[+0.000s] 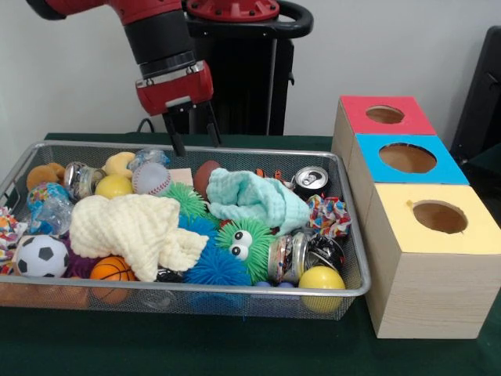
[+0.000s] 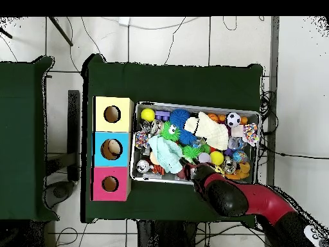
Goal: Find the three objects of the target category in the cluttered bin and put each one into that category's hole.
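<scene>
Across the green tabletop [image 1: 235, 356] you have two big groups: the cluttered bin [image 1: 354, 287], a wide wire-mesh basket, and beside it a row of three wooden boxes, each with a round hole in its coloured top, set close so a carry from the bin is short. The yellow-topped box [image 1: 434, 258] stands nearest the front camera, the blue-topped box [image 1: 407, 160] sits in the middle, and the red-topped box [image 1: 383, 116] lies farthest back. Your arm [image 1: 160, 35] comes down over the bin's far rim, and the hand [image 1: 193, 135] hangs just above that edge with its two black fingers [image 1: 178, 137] spread and nothing between them, so it looks poised to search rather than carry. Inside the bin, a cream cloth [image 1: 137, 227] and a mint cloth [image 1: 254, 200] lie draped over smaller items and probably hide some of them. Balls are scattered throughout: a soccer ball [image 1: 41, 256], a basketball [image 1: 111, 270], a baseball [image 1: 150, 178] and a yellow ball [image 1: 321, 280]. A green spiky toy with eyes [image 1: 246, 244] and a crushed can [image 1: 311, 180] sit among them. You cannot tell the target category from this, and a pale object shows inside the blue-topped box's hole.
</scene>
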